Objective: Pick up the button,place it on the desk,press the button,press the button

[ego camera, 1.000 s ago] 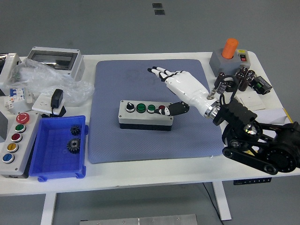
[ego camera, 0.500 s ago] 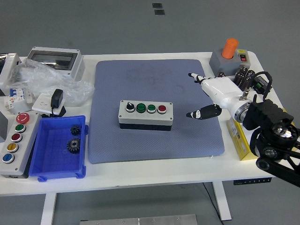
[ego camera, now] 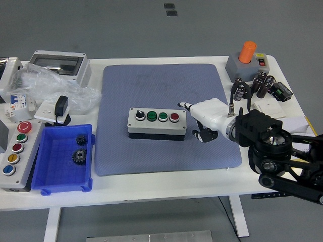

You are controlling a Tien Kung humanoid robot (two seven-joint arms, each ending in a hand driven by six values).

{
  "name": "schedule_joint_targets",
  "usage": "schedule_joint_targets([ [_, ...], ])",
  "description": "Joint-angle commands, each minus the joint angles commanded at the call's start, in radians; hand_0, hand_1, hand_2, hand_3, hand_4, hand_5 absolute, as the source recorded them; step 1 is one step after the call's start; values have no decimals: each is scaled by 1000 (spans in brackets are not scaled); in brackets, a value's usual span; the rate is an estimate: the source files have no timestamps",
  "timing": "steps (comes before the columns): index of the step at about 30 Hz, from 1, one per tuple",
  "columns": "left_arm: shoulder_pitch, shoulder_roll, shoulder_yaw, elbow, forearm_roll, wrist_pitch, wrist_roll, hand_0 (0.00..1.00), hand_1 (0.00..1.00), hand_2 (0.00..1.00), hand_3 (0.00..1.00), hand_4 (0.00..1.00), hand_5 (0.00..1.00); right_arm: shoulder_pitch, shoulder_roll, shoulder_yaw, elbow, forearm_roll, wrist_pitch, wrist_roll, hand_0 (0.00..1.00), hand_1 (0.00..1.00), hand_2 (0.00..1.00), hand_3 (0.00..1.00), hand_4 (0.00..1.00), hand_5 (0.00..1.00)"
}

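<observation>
A white counter (ego camera: 166,184) is carrying a blue-grey mat (ego camera: 151,151), and the button box (ego camera: 157,123) is sitting at its middle. The right hand (ego camera: 203,121) is hovering just beside the box's right end, fingers curled, gripping nothing.

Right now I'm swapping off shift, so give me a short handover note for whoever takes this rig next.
Right hand: white, fingers curled, holding nothing, just right of the grey four-button control box, index tip near its right end; contact cannot be told.
Left hand: out of view.
The control box lies flat on the blue mat, mid-table, with one black knob, two green buttons and a red button.
Done: box is placed on the desk.
Left: whether either press is done cannot be told from this view; nothing is being pressed now.
</observation>
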Motion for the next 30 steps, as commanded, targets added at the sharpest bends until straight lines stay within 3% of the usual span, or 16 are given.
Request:
schedule_joint_targets([
  [7, 0, 0, 6, 1, -7, -1, 0, 589, 650, 593, 609, 645, 262, 7, 32, -33, -46, 14, -11, 0, 399, 435, 275, 998, 303, 2],
  [14, -2, 0, 3, 1, -5, -2, -1, 589, 651, 593, 609, 644, 263, 5, 38, -42, -86, 26, -17, 0, 382, 429, 273, 998, 301, 2],
  [30, -3, 0, -3, -1, 2, -3, -4, 590, 652, 593, 612, 646, 269, 19, 40, -97, -78, 35, -21, 0, 364, 420, 268, 998, 318, 2],
])
